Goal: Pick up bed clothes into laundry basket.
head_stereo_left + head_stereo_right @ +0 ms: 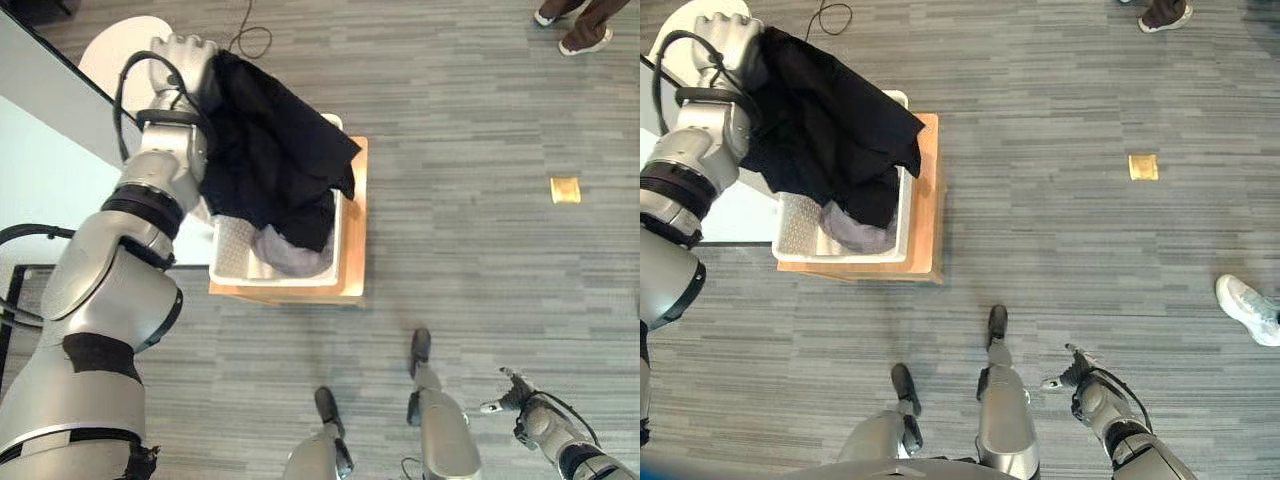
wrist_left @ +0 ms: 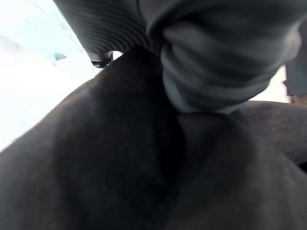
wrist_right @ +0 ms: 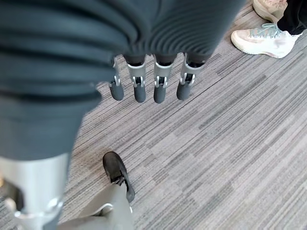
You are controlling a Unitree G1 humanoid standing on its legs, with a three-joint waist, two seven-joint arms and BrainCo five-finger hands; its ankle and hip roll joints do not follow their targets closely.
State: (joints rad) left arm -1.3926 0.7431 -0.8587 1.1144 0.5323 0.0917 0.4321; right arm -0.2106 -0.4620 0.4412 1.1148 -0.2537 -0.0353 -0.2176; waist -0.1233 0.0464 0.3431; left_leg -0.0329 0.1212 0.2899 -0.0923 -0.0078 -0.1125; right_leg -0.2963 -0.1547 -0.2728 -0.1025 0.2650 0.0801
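In the upper left of the left eye view we see our left hand [image 1: 183, 55] raised above the white laundry basket [image 1: 232, 255], with a black garment [image 1: 270, 160] draped from it down into the basket; the fingers are curled closed around the cloth. A grey cloth [image 1: 290, 252] already lies inside the basket, which rests on a wooden platform [image 1: 355, 240]. At the lower right, our right hand [image 3: 148, 84] hangs over the grey floor [image 1: 480, 260], fingers straight and holding nothing. A small yellow square [image 1: 565, 190] lies at the right, and a person's shoes [image 1: 585, 40] show at the top right.
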